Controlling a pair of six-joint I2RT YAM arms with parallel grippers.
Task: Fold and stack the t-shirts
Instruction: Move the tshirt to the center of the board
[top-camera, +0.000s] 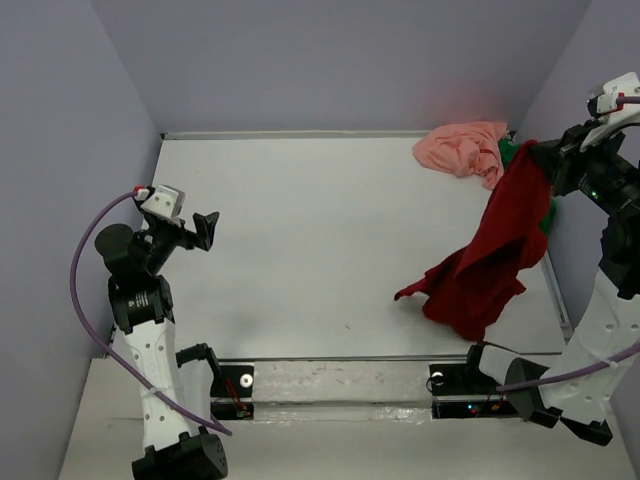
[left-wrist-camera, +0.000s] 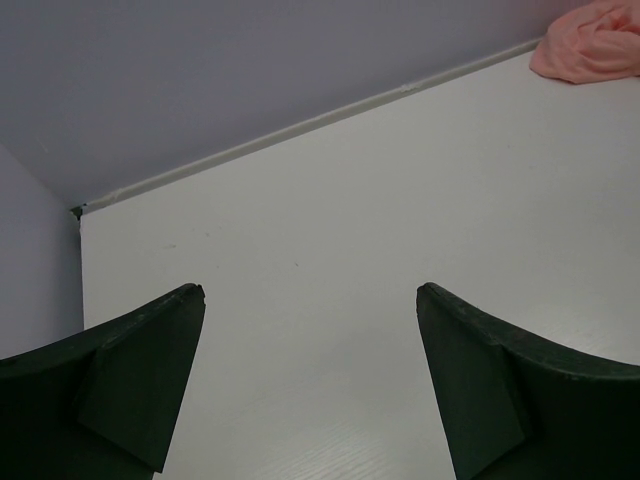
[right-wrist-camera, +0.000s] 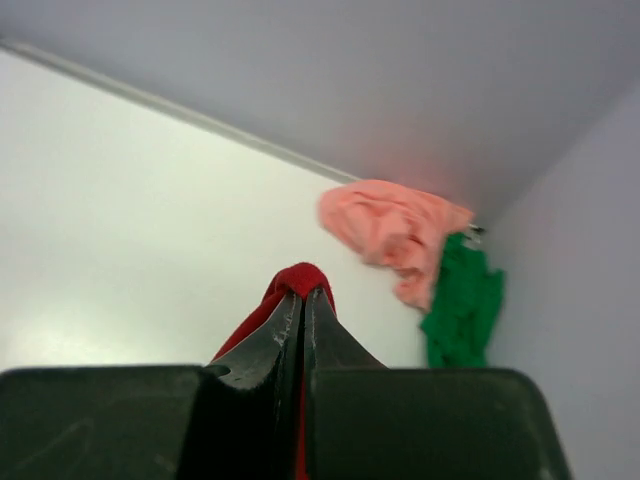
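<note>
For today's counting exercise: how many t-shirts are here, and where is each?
3. The dark red t-shirt hangs from the right gripper, trailing onto the table. The salmon pink t-shirt lies crumpled in the far right corner; the green t-shirt beside it, partly hidden.

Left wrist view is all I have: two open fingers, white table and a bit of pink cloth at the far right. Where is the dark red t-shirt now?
Observer: The right end effector is shut on the dark red t-shirt and holds it lifted. Its lower part rests on the table, at the right side.
Operator: Is the green one visible somewhere?
Observer: Yes. The green t-shirt lies in the far right corner, beside the salmon pink t-shirt.
Operator: Is my left arm near any cloth?
Observer: No. The left end effector hangs open over the left side, apart from all three shirts.
</note>
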